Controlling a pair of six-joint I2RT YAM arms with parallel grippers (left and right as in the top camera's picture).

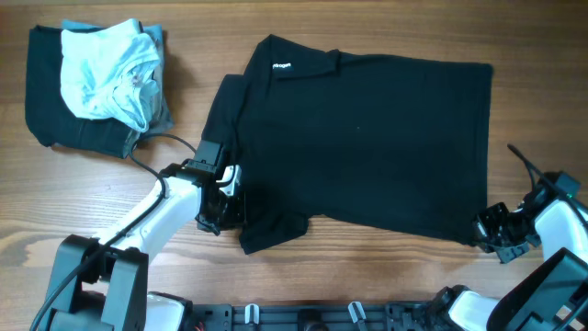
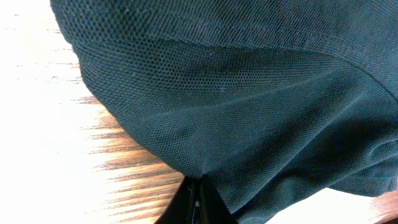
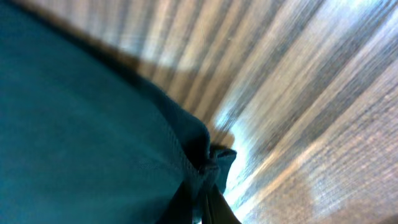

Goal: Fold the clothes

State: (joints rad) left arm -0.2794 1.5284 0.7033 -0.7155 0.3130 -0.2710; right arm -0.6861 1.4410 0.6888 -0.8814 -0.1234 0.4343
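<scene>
Wooden table: is carrying everything, its grain running left to right in the overhead view.
Black polo shirt: is lying spread flat across the middle of the table, collar toward the left, hem toward the right, one short sleeve sticking out toward the near edge.
Pile at the far left corner: a pale blue and white garment is sitting crumpled on top of a dark folded cloth, well apart from the shirt.
Left arm: is reaching from the near left base up and to the right, low over the table, ending at the sleeve.
Right arm: is bending in from the near right corner, its wrist pointing left at the near corner of the hem.
Left gripper: is pinching the edge of the sleeve, fingers pressed together on the cloth, which is bunching up from the grip.
Right gripper: is clamping the corner of the hem, fingers closed on a small fold of cloth.
White lettering: is showing on the far sleeve.
</scene>
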